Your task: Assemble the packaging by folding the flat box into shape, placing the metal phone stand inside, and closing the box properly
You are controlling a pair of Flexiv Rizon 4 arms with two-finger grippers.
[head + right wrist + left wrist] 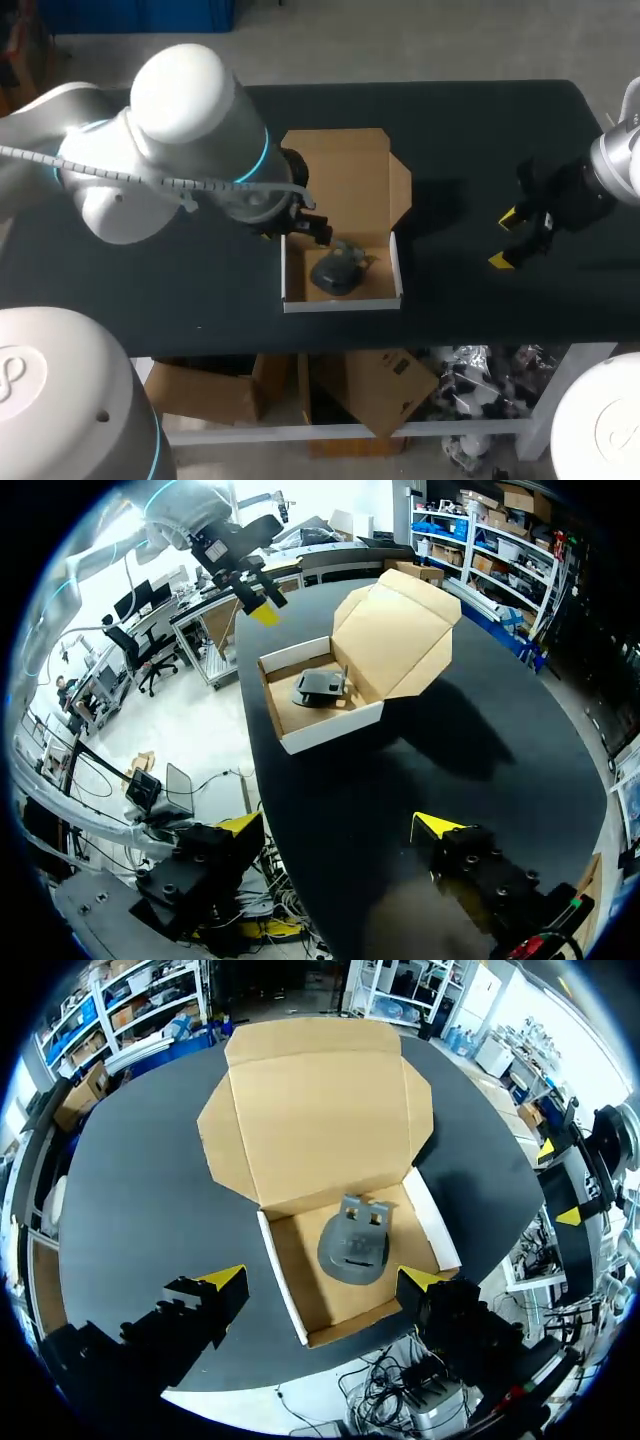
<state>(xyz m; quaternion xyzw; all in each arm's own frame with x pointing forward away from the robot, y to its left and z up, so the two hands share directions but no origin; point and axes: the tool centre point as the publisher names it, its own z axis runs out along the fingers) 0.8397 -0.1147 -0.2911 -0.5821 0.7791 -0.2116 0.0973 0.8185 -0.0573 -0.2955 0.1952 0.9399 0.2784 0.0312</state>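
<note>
A cardboard box (340,285) stands mid-table as a white-walled tray, its brown lid (340,180) thrown back flat behind it. The dark grey metal phone stand (335,272) lies inside the tray. My left gripper (308,225) hovers over the tray's left rear corner, largely hidden by its arm. In the left wrist view it (322,1280) is open above the tray (285,1290), holding nothing, with the stand (355,1245) and the lid (320,1100) ahead. My right gripper (505,240) is open and empty, well to the right of the box; in its own view it (337,826) faces the box (330,725).
The black tabletop (150,270) spreads wide on both sides of the box. Its front edge (340,335) runs close before the tray. In the right wrist view my left arm's gripper (255,600) hangs beyond the box.
</note>
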